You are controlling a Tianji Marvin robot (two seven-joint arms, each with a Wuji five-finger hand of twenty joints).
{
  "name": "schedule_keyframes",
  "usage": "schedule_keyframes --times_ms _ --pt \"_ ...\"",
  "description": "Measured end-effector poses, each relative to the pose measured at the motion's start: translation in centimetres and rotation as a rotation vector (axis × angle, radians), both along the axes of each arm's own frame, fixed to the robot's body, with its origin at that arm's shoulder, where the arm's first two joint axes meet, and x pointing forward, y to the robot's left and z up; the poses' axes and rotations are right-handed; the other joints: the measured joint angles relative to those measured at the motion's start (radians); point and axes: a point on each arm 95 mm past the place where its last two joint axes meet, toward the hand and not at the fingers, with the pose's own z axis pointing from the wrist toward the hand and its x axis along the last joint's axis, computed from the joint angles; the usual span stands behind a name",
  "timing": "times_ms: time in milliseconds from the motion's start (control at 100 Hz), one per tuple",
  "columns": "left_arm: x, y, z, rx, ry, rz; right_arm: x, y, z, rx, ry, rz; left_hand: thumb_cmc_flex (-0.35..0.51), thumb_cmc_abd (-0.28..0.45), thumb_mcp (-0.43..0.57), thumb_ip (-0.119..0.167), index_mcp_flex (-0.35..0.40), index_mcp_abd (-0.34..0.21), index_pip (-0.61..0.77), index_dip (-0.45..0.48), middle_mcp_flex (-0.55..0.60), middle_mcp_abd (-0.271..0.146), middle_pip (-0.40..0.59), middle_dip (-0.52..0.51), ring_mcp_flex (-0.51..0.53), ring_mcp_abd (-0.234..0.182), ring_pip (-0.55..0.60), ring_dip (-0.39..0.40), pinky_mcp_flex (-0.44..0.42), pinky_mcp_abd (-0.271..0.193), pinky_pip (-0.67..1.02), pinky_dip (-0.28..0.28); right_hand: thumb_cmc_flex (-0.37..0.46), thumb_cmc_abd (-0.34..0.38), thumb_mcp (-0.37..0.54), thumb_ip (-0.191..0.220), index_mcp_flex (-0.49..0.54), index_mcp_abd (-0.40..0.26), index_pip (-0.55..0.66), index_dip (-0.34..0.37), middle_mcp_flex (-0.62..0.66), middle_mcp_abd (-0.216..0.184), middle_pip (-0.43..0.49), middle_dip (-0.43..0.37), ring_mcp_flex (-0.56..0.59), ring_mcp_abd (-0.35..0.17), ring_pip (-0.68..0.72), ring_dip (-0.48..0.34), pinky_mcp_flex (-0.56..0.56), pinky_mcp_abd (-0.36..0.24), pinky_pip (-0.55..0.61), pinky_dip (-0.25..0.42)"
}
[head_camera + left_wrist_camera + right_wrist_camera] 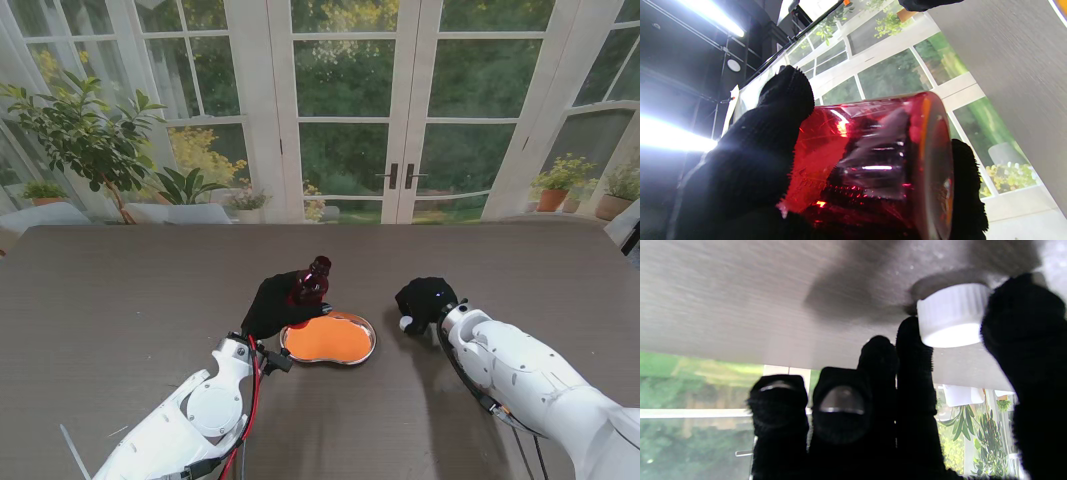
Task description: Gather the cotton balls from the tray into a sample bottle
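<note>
The left hand [272, 305], in a black knitted glove, is clamped around a translucent red plastic sample bottle [310, 283], holding it tilted over the far left rim of the kidney-shaped metal tray with an orange floor [331, 339]. In the left wrist view the bottle [873, 160] fills the picture, the gloved fingers [753, 146] wrapped around its wall; its mouth is cut off there, and whether anything lies inside cannot be made out. No separate cotton balls can be told apart on the tray's orange floor. The right hand [425, 300], also black-gloved, rests on the dark grey wood-grain table [120, 290] to the right of the tray, its fingers [913, 373] and thumb pinched on a white ribbed plastic cap [950, 316] sitting on the tabletop. From the stand view the cap [406, 323] is only a small white spot at the hand's edge.
</note>
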Motion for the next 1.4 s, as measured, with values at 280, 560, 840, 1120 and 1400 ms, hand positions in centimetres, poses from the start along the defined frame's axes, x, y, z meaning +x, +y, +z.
schedule_keyframes --times_ms 280,560,840,1120,1400 --pt "0.00 0.03 -0.01 -0.001 0.001 0.000 -0.07 0.03 -0.04 0.007 0.013 0.006 0.000 0.000 0.000 0.000 0.000 0.000 0.000 0.000 0.000 0.000 0.000 0.000 0.000 0.000 0.000 0.000 0.000 0.000 0.000 0.000 0.001 0.048 -0.022 -0.022 -0.007 0.000 0.049 -0.050 0.004 0.000 0.000 0.012 0.000 0.006 0.002 0.002 0.000 0.000 0.002 0.000" --pt "-0.02 0.06 -0.03 -0.002 0.004 0.000 -0.01 0.11 0.02 0.010 0.027 0.012 0.000 0.000 0.000 0.000 0.000 0.000 0.000 0.000 0.000 0.000 0.000 -0.001 0.000 0.000 0.000 0.000 0.000 0.000 0.000 0.000 0.001 0.084 -0.042 -0.024 -0.008 0.005 0.059 -0.052 0.012 0.000 -0.009 0.012 0.000 0.009 0.002 0.002 0.000 0.001 0.005 0.000" --pt "-0.03 0.08 -0.07 -0.004 0.006 0.000 0.00 -0.02 0.19 0.028 0.061 0.001 0.000 0.000 0.000 0.000 0.000 0.000 0.000 0.000 0.000 0.000 0.000 -0.001 0.000 0.000 0.000 0.000 0.000 0.000 0.000 0.000 0.002 0.086 -0.044 -0.024 -0.008 0.005 0.062 -0.079 0.013 0.000 -0.010 0.012 0.000 0.009 0.002 0.002 0.001 0.001 0.005 0.000" --pt "-0.02 0.09 -0.10 -0.006 0.008 0.000 -0.18 0.03 0.14 0.036 0.069 0.014 0.000 0.000 0.000 0.000 0.000 0.000 0.000 0.000 0.000 0.000 0.000 -0.001 0.000 0.000 0.000 0.000 0.000 0.000 0.000 0.000 0.010 0.096 -0.056 -0.027 -0.008 0.007 0.076 -0.079 0.013 0.000 -0.010 0.012 0.000 0.009 0.002 0.002 0.001 0.001 0.005 0.000" --pt "-0.02 0.10 -0.09 -0.006 0.008 0.000 -0.06 0.08 -0.09 0.026 0.039 0.045 0.000 0.000 0.000 0.000 0.000 0.000 0.000 0.000 0.000 0.000 0.000 -0.001 0.000 0.000 0.000 0.000 0.000 0.000 0.000 0.000 0.010 0.098 -0.056 -0.029 -0.008 0.019 0.102 -0.076 0.014 0.001 -0.010 0.012 0.000 0.010 0.004 0.002 0.002 0.001 0.005 0.000"
